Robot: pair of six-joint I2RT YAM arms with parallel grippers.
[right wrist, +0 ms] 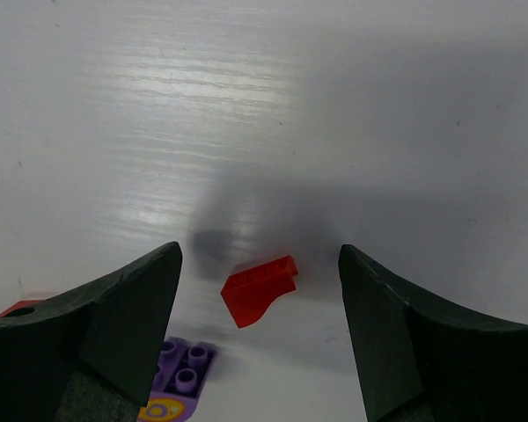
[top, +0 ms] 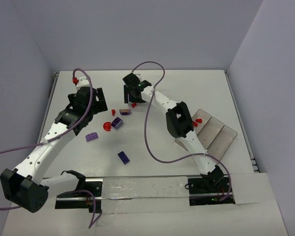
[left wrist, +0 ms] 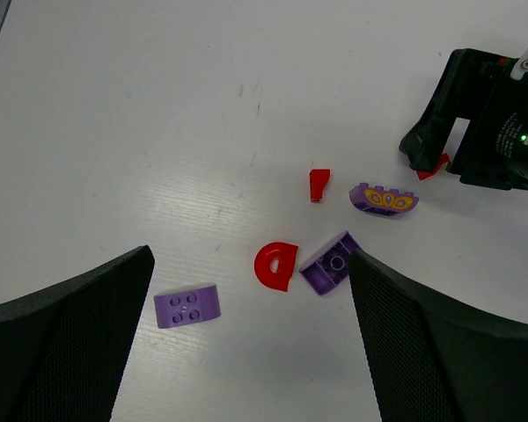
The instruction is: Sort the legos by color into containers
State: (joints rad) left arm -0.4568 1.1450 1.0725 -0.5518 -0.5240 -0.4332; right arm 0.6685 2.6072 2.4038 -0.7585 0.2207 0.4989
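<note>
Loose legos lie mid-table: a red half-disc (top: 107, 126) (left wrist: 275, 265), an upturned purple brick (top: 117, 122) (left wrist: 330, 263), a light purple brick (top: 92, 137) (left wrist: 187, 306), a decorated purple piece (top: 125, 111) (left wrist: 383, 200), a tiny red piece (left wrist: 319, 185) and a dark blue-violet brick (top: 123, 157). My left gripper (top: 99, 105) (left wrist: 251, 255) hangs open above the half-disc. Open too, my right gripper (top: 134, 98) (right wrist: 257, 255) straddles a small red brick (top: 133, 104) (right wrist: 260, 288) without touching it. The containers (top: 226, 142) sit at the right, with two red pieces (top: 197, 121) in the compartment nearest the arm.
Purple cables (top: 147, 132) loop over the table from both arms. The right arm's link (top: 179, 120) crosses in front of the tray. Walls close in the table at the back and on both sides. A purple brick (right wrist: 180, 369) lies by the right gripper's left finger.
</note>
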